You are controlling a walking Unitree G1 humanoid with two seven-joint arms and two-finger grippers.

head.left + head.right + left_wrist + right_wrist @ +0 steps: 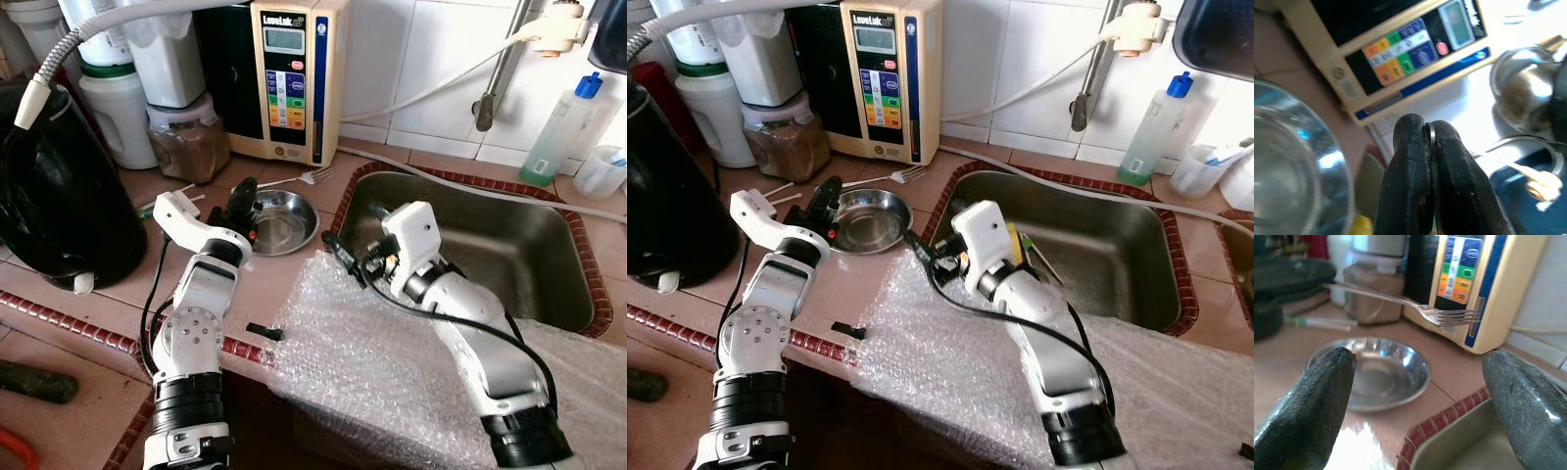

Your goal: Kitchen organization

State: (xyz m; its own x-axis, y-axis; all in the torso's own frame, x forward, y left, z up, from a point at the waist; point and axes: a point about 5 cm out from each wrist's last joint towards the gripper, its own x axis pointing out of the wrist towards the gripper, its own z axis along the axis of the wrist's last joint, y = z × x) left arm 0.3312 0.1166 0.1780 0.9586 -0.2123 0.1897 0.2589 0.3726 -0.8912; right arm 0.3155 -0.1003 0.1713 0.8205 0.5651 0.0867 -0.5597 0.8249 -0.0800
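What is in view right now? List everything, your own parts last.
bowl: 1, steel, counter left of sink
fork: 1, silver, held by its handle, tines raised beyond the bowl
sink: 1, steel, right side
bubble wrap: 1 sheet, clear, over counter edge
water machine: 1, cream, against wall
jar: 1, brown contents, beside machine
bottle: 1, clear with blue cap, behind sink
left gripper: shut on fork, at bowl's left rim
right gripper: open, at sink's left edge

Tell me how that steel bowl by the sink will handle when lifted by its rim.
The steel bowl looks thin and shallow, so probably light and stiff. Its polished surface may slip between the left gripper's smooth fingers, if pinched on its rim. Held at one edge, it would likely tilt.
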